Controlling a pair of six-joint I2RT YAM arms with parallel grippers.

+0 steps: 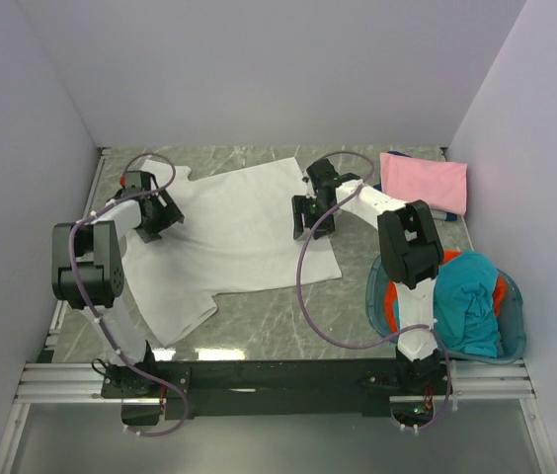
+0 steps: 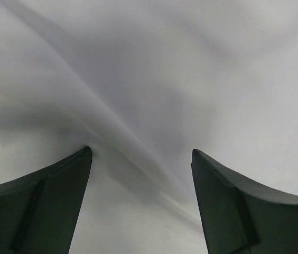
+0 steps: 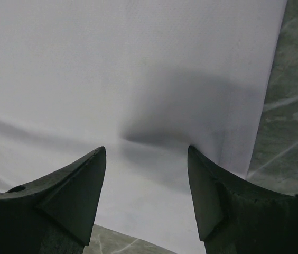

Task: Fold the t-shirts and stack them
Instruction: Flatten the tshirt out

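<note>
The white t-shirt [image 1: 229, 232] lies spread flat on the marble table. My left gripper [image 1: 155, 225] is open, its tips pressed onto the shirt's left shoulder area; the left wrist view shows creased white cloth [image 2: 154, 95] between the spread fingers [image 2: 48, 196]. My right gripper [image 1: 308, 225] is open on the shirt's right edge; the right wrist view shows white cloth [image 3: 138, 79] and bare table beside it. A folded pink t-shirt [image 1: 424, 183] lies at the back right. A teal t-shirt [image 1: 468, 301] lies over an orange-red one [image 1: 499, 288] in the basket.
The round translucent blue basket [image 1: 514, 341] stands at the front right beside the right arm's base. Grey walls close the table at the back and on both sides. Purple cables loop from both arms over the cloth. A dark blue thing peeks out under the pink shirt [image 1: 443, 212].
</note>
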